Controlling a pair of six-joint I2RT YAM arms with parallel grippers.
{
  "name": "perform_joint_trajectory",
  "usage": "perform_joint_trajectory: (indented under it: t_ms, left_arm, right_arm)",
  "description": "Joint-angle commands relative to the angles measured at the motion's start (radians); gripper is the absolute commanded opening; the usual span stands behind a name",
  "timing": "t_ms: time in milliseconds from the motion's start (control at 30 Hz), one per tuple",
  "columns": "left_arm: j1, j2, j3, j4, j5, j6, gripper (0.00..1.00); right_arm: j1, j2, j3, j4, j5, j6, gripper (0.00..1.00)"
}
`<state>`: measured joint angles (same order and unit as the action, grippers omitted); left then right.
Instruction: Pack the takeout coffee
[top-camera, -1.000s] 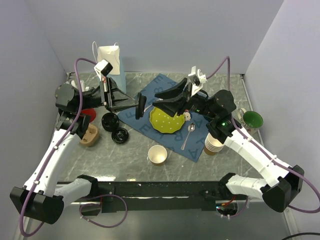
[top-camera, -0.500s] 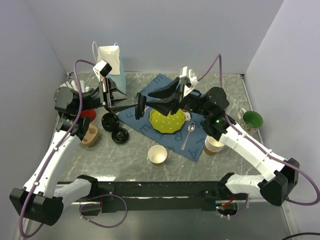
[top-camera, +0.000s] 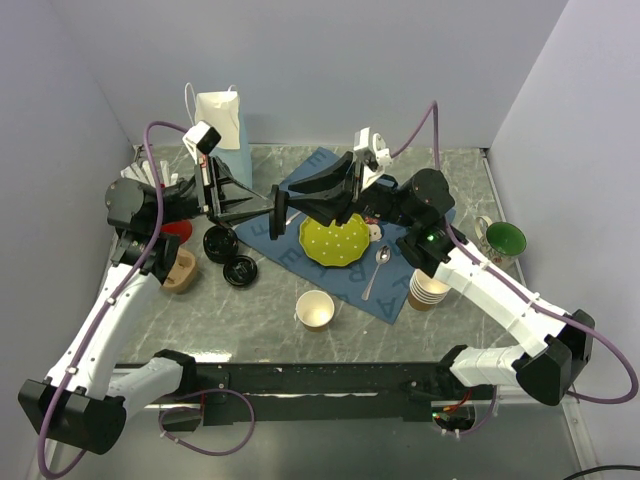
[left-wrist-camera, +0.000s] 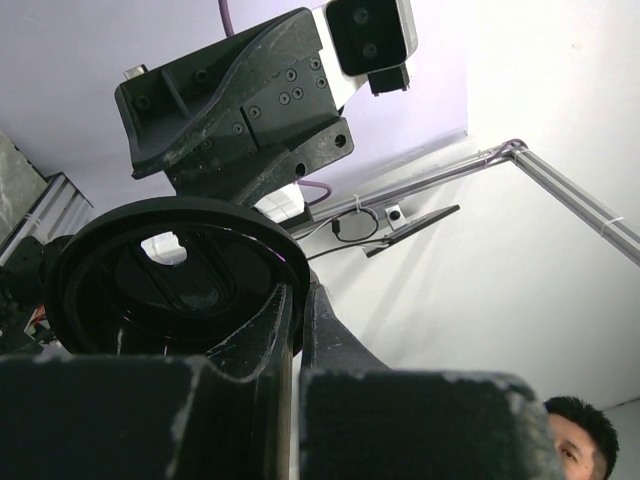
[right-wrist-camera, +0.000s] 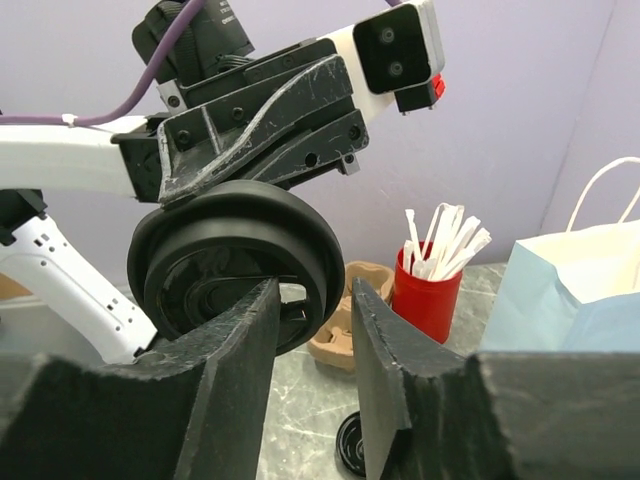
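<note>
The left gripper (top-camera: 272, 208) is shut tight on a black lid (top-camera: 284, 210). It holds the lid up in the air, on its edge, above the table (top-camera: 200, 330). I think that is so the other hand can get at the rim.

The right gripper (top-camera: 296, 205) is right at the lid. Its jaws are partway open. A bit of the rim shows in the gap between them. They have hold of nothing yet. It looks like a pass from one hand to the other.

The cup (top-camera: 315, 310) stands near the front of the table. It is upright and open, with no lid on, so the coffee is not ready to pack. I think the lid must go on first. The bag (top-camera: 222, 120) waits at the back, well apart from the cup.
</note>
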<state>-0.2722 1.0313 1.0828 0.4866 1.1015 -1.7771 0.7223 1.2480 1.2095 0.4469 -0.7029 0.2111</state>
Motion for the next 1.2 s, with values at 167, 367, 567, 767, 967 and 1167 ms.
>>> perform_joint_trajectory:
  t_ms: [167,367,567,767,967,1167]
  left_arm:
    - [-0.004,-0.005,0.008,0.09,0.001,-0.048,0.06]
    - [-0.004,0.007,0.026,0.089,0.006,-0.053,0.06]
    - [-0.004,0.009,0.043,0.072,0.015,-0.048,0.06]
    - [-0.004,0.016,0.055,0.063,0.018,-0.039,0.06]
    - [-0.004,0.035,0.074,0.063,0.026,-0.039,0.06]
    - [-0.004,0.046,0.078,0.06,0.031,-0.036,0.06]
  right_arm:
    - [0.019,0.001,-0.011,0.049,-0.018,-0.013,0.38]
    - [0.02,0.013,-0.01,0.041,-0.026,-0.022,0.4]
    - [0.023,0.014,-0.025,0.059,-0.009,-0.016,0.39]
    - [0.028,0.019,-0.024,0.055,-0.03,-0.024,0.28]
    - [0.031,0.013,-0.041,0.033,-0.033,-0.042,0.34]
    - [0.032,0.011,-0.047,0.027,-0.018,-0.055,0.38]
